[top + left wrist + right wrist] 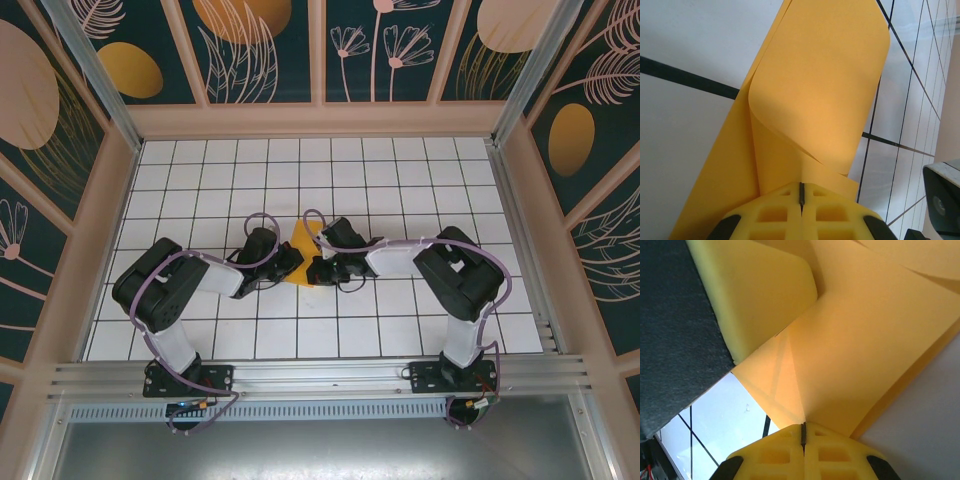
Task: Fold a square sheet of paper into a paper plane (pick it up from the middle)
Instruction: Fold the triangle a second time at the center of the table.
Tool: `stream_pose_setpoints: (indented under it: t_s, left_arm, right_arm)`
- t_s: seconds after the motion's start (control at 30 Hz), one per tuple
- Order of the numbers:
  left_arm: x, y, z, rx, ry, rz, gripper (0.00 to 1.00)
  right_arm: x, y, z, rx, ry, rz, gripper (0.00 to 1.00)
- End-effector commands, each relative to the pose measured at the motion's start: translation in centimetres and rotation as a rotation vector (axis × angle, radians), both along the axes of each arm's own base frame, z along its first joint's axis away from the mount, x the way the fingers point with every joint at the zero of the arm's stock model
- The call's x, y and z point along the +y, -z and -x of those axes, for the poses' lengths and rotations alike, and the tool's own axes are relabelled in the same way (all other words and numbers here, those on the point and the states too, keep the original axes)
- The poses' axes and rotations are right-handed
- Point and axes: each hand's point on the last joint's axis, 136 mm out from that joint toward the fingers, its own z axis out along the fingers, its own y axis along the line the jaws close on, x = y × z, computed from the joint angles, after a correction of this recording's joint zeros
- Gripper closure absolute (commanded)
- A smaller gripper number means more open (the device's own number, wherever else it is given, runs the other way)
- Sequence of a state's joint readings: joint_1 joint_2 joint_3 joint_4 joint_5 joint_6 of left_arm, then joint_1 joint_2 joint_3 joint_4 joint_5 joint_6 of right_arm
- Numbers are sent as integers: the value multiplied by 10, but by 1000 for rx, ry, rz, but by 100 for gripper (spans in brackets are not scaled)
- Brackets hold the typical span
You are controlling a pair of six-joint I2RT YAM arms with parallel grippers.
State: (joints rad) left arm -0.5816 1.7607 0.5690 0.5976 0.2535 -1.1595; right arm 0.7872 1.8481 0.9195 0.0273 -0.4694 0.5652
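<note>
The square sheet of paper [303, 246] is found at the middle of the white tiled table [400, 180], partly folded into an angular, pointed shape and flanked closely by both arms. In the left wrist view one layer is seen curling up and over in a soft roll, not yet pressed flat, while a flatter layer lies beneath it on the tiles. The left gripper [801, 194] is clenched, its jaws meeting with no gap, and the paper's near edge runs right into that seam, so the sheet is judged to be pinched there. The right gripper [803, 436] is likewise closed tight, with a faint crease leading straight to its tips; a hold on the sheet is judged here too, and a pad [760, 295] of the left gripper is seen close by against the paper. The sheet is judged to be very light, thin and limp: it will bend under its own weight, slide easily on the smooth tiles and tear or crumple if pulled hard. It is best taken at an edge or corner of a single layer, near an existing crease, with a gentle pinch.
</note>
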Motion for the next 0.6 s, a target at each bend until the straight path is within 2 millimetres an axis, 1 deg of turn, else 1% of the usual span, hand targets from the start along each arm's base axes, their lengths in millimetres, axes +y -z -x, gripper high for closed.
stream_pose_setpoints:
  t_s: [0.0, 0.13, 0.27, 0.43, 0.5, 0.57]
  left_arm:
    - [14, 22, 10, 57, -17, -78, 95]
    - [15, 23, 10, 62, -24, -78, 96]
    - [17, 24, 11, 65, -28, -82, 96]
    - [17, 24, 12, 64, -29, -83, 96]
    - [16, 23, 11, 60, -25, -78, 96]
    - [14, 20, 10, 52, -21, -71, 95]
  right_arm:
    - [-14, 13, 20, 75, 7, 42, 94]
    - [-18, 14, 27, 93, 2, 40, 94]
    - [-27, 18, 35, 115, 21, 44, 94]
    - [-34, 16, 42, 126, 38, 49, 93]
    - [-34, 8, 39, 114, 50, 30, 93]
    - [-24, -10, 31, 91, 62, -20, 94]
